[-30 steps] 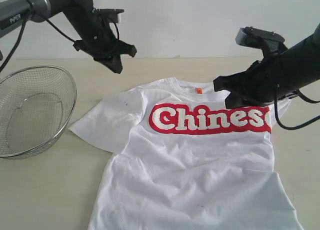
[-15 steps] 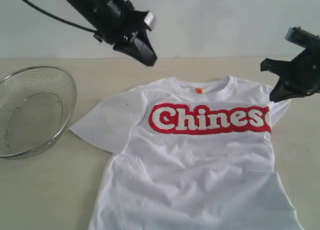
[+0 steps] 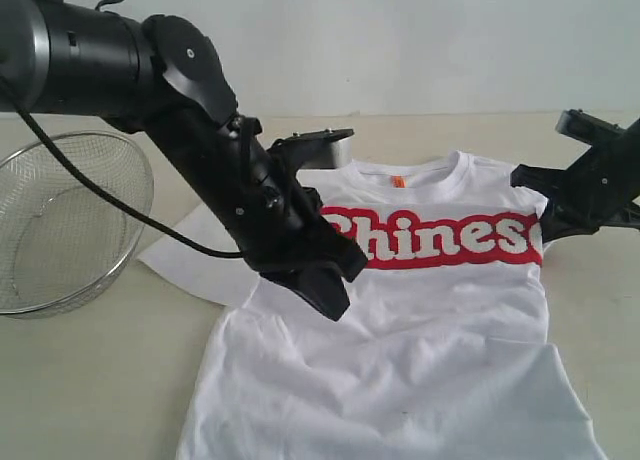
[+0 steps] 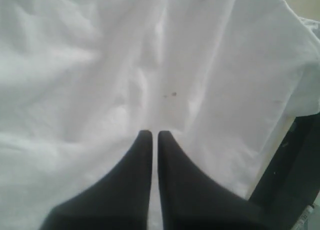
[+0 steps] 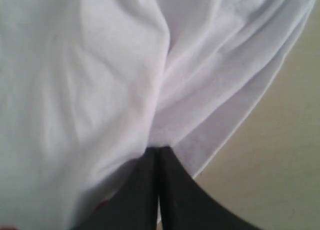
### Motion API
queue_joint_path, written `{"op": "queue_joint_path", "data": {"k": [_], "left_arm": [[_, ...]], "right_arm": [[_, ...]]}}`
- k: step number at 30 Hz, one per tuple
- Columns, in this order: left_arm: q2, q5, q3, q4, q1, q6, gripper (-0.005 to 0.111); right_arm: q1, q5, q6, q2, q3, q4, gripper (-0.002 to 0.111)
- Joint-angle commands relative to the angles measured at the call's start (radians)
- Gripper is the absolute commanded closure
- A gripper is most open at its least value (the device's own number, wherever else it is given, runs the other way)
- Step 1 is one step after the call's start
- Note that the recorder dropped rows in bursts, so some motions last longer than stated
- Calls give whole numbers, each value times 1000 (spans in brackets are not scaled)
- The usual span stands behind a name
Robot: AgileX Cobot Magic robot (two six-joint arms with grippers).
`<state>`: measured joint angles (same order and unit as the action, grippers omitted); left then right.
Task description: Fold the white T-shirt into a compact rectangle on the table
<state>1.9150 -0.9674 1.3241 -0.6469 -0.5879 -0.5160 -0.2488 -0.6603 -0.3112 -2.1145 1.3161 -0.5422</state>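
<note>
Left gripper clenched shut over the white T-shirt's chest, right gripper clenched too, tips on its three-o'clock sleeve.

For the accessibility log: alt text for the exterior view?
A white T-shirt with red "Chinese" lettering lies unfolded, face up, on a beige table. The shut left gripper is over its chest, hiding the first letter; the shut right gripper is at the opposite sleeve. A wire-mesh basket sits beside it.
</note>
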Motion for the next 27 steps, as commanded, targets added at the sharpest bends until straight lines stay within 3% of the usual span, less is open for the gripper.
{"op": "queue_joint_path", "data": {"k": [1, 16, 27], "left_arm": [[-17, 55, -3, -14, -10, -11, 102], [-17, 70, -3, 76, -10, 8, 102], [-17, 107, -3, 276, -10, 103, 102]], "right_arm": [[-1, 4, -11, -30, -1, 21, 108], [-1, -13, 247, -30, 2, 385, 108], [-3, -50, 357, -30, 34, 542, 108]]}}
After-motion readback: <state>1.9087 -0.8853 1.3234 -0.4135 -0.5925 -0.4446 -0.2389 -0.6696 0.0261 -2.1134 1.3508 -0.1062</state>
